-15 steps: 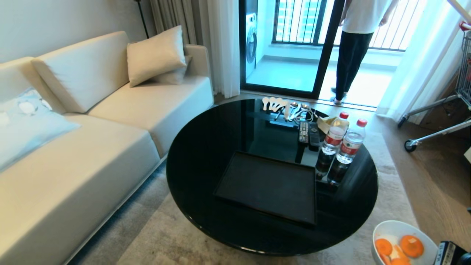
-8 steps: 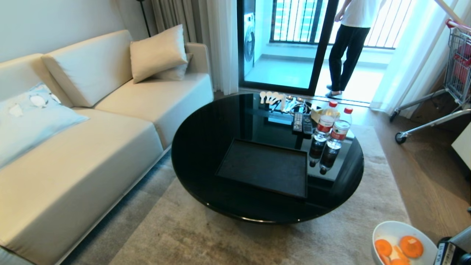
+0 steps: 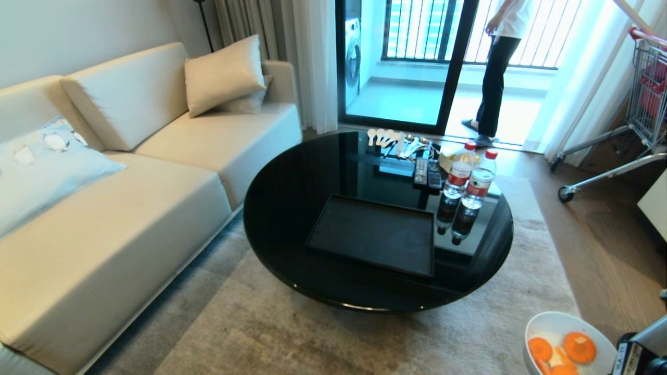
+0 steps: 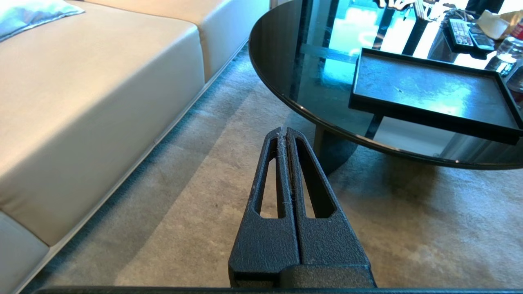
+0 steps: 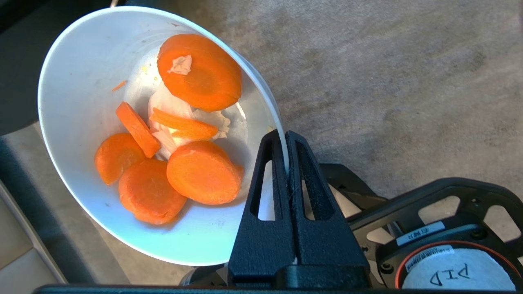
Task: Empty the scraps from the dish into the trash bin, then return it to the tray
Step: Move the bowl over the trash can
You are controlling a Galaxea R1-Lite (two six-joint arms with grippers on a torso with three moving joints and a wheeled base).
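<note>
- Well clear of the tray (image 3: 372,234), the dish (image 5: 77,102) is pinched at its thin rim by the closed right gripper (image 5: 287,141)
- Stiff, slick, breakable ware is judged; loose scraps (image 5: 175,126) may slide
- Left gripper (image 4: 284,134) is held closed, empty

Glossy black glass on the round surface (image 3: 292,208), mirror-like, under a matt black tray (image 3: 375,234). Smooth glazed white on the dish (image 5: 81,81), wet-looking orange on the scraps (image 5: 200,73). Rough grained black plastic on the fingers (image 5: 269,196); short-piled beige cloth on the rug (image 3: 312,338), smooth cream leather-like sofa (image 3: 104,250).
</note>
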